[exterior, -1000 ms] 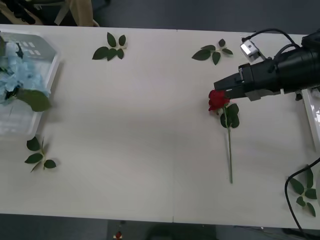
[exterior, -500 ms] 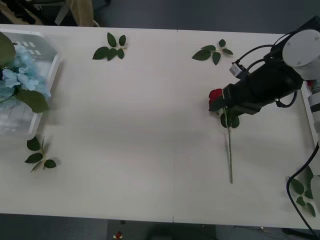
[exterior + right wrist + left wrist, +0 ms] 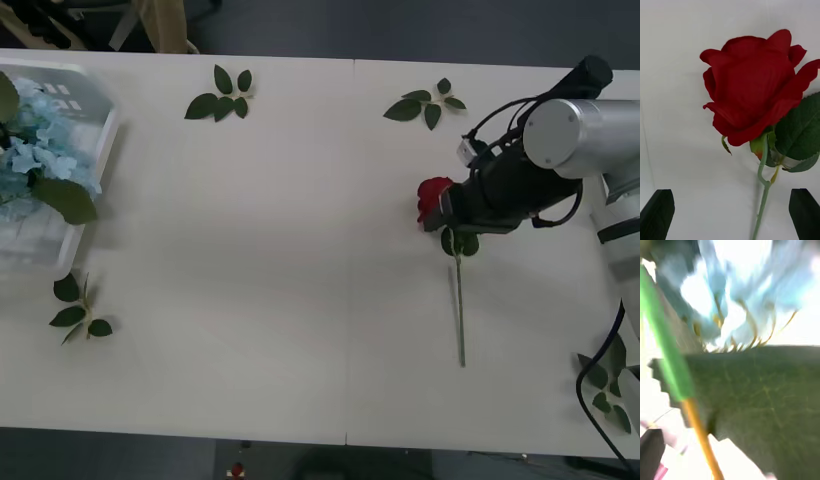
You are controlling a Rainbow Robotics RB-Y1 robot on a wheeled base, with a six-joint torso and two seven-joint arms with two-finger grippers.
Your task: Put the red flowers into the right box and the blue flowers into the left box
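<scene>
right end effector [image 3: 447,208] has swung down over deep-red artificial rose [image 3: 434,197] lying on white table [image 3: 280,250] | fingers [image 3: 657,217] spread, holding nothing | next: pinch stem | left end effector: cannot tell, pale-blue flower cluster [image 3: 35,160] in ribbed left box [image 3: 90,100]

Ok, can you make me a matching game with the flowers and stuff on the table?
Things:
1. red rose
2. blue flowers
3. right pincer
4. leaf sprig

Descriptions:
A. in the ribbed white box at the table's left edge
B. open, either side of the stem
C. lying on the table, bloom at the right pincer
D. loose by the table's far edge

Pairs: 1-C, 2-A, 3-B, 4-D
</scene>
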